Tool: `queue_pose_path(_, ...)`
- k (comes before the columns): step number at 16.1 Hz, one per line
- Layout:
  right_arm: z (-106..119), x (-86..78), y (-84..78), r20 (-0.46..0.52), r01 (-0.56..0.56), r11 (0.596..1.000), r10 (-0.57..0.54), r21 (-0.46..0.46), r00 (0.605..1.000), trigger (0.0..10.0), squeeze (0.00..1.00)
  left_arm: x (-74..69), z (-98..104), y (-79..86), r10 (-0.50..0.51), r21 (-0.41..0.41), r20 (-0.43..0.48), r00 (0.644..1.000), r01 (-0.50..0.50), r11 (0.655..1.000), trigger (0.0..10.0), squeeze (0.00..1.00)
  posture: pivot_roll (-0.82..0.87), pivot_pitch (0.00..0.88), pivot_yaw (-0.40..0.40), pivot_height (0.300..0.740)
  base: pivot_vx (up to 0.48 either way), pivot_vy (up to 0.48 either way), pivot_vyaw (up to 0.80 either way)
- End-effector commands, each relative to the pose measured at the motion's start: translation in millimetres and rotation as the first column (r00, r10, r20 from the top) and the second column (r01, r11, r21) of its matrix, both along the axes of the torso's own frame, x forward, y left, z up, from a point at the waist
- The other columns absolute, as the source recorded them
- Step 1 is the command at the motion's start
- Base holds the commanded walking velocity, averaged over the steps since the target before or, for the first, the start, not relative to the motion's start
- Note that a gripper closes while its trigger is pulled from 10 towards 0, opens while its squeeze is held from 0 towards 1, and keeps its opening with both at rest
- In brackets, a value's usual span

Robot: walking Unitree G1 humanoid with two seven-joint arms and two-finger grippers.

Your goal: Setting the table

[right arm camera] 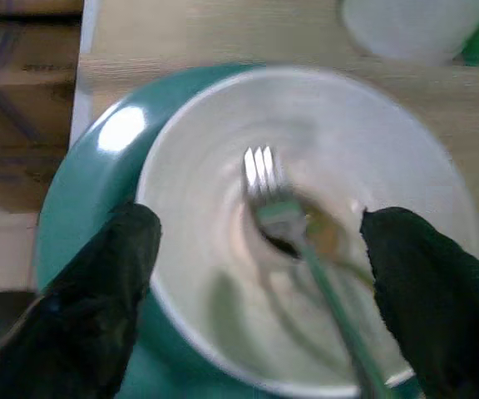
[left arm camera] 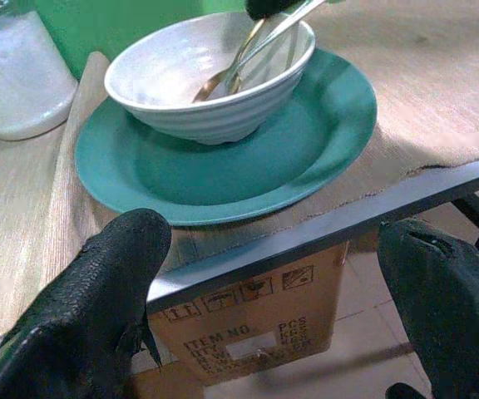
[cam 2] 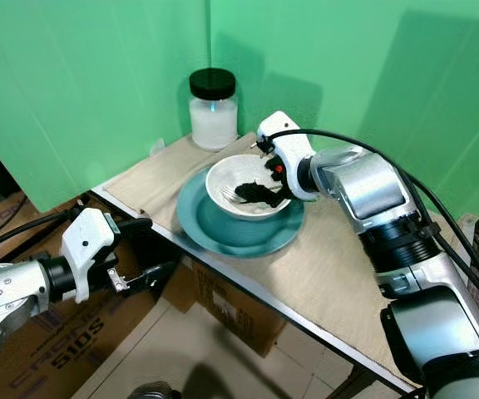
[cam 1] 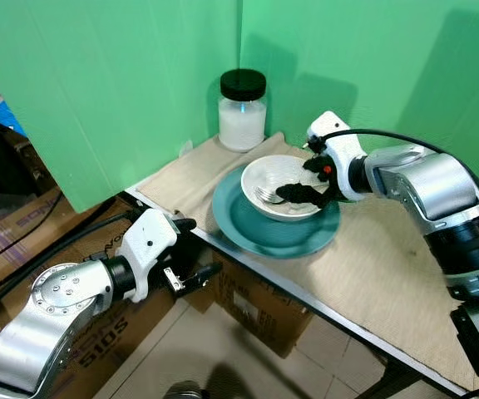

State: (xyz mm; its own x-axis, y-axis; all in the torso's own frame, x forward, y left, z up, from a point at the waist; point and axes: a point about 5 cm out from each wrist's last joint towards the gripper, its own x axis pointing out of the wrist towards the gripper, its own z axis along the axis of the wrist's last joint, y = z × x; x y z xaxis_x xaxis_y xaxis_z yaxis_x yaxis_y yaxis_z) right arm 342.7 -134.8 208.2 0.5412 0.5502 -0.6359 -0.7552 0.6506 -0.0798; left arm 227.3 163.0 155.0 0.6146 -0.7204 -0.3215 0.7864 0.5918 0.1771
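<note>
Green screens wall off the back corner of your work area, and in front of them a narrow table [cam 1: 372, 283] under a beige cloth carries the setting so far. You already have a teal plate [cam 1: 248, 224] laid near the front edge with a white bowl [cam 1: 293, 208] seated squarely on it, and a fork [right arm camera: 266, 179] lies inside the bowl, tines toward the middle. Beside the fork there looks to be a second utensil with a brassy bowl, perhaps a spoon [left arm camera: 214, 83], though the wrist pictures are too blurred to be sure. Your right gripper [cam 1: 306, 193] sits over the bowl's far rim with its fingers [right arm camera: 98, 283] spread wide on either side of the fork handle, clamping nothing, so the cutlery is still to be picked up. What is left, as far as you can judge, is closing that gripper on the cutlery and bringing any further items. Your left gripper [cam 1: 191, 256] hangs just off the table edge, parted wide and empty, pointing at the plate. Watch the lidded jar [cam 1: 242, 112] of white powder just behind the plate, close to your right wrist. Cardboard boxes [cam 1: 256, 307] stand under the table near your left arm.
</note>
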Motion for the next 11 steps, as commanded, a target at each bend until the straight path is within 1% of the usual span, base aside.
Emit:
queue_pose_path(1, 2, -3.2, -1.1, -0.009, -0.003, 1.000, 0.002, -0.027, 1.000, 0.0, 0.00, 0.1, 4, 1.7, -0.003, -0.002, 0.017, 1.000, 0.003, 1.000, 10.0, 0.13, 0.13, 0.000, -0.004, 0.740, 0.000, 0.000, 0.00)
queue_pose_path(2, 1, -4.9, -0.9, -0.017, -0.010, 0.999, 0.009, -0.041, 1.000, 8.5, 0.00, 0.2, 4, 2.0, -0.002, -0.002, 0.016, 1.000, 0.002, 1.000, 10.0, 0.13, 0.13, 0.000, -0.002, 0.740, 0.000, 0.000, 0.00)
queue_pose_path(3, -1, -7.3, -0.7, -0.027, -0.021, 0.998, 0.019, -0.060, 0.999, 10.0, 0.00, 0.1, 4, 2.3, -0.002, 0.001, 0.015, 1.000, 0.002, 1.000, 10.0, 0.13, 0.13, 0.000, -0.002, 0.740, 0.000, 0.000, 0.00)
queue_pose_path(4, -4, -10.4, 1.2, -0.042, -0.028, 0.997, 0.025, -0.076, 0.999, 10.0, 0.00, -0.1, 3, 2.5, -0.005, 0.005, 0.013, 1.000, 0.005, 1.000, 10.0, 0.13, 0.13, 0.000, -0.002, 0.740, 0.000, 0.000, 0.00)
queue_pose_path(7, -12, -10.3, 4.3, -0.073, -0.003, 0.995, -0.004, -0.097, 0.997, 10.0, 0.00, -0.3, 3, 1.6, -0.009, 0.006, 0.011, 1.000, 0.009, 1.000, 10.0, 0.13, 0.13, 0.000, -0.004, 0.740, 0.000, 0.000, 0.00)
queue_pose_path(10, -16, -6.4, 6.2, -0.089, 0.030, 0.993, -0.041, -0.116, 0.995, 10.0, 0.00, -1.0, 3, 0.0, -0.019, 0.004, 0.009, 1.000, 0.019, 1.000, 10.0, 0.13, 0.13, 0.000, -0.006, 0.740, 0.000, 0.000, 0.00)
queue_pose_path(11, -16, -1.7, 6.2, -0.091, 0.066, 0.991, -0.076, -0.115, 0.993, 10.0, 0.00, -1.0, 3, -0.9, -0.022, 0.002, 0.009, 1.000, 0.022, 1.000, 10.0, 0.13, 0.13, 0.000, -0.007, 0.740, 0.000, 0.000, 0.00)
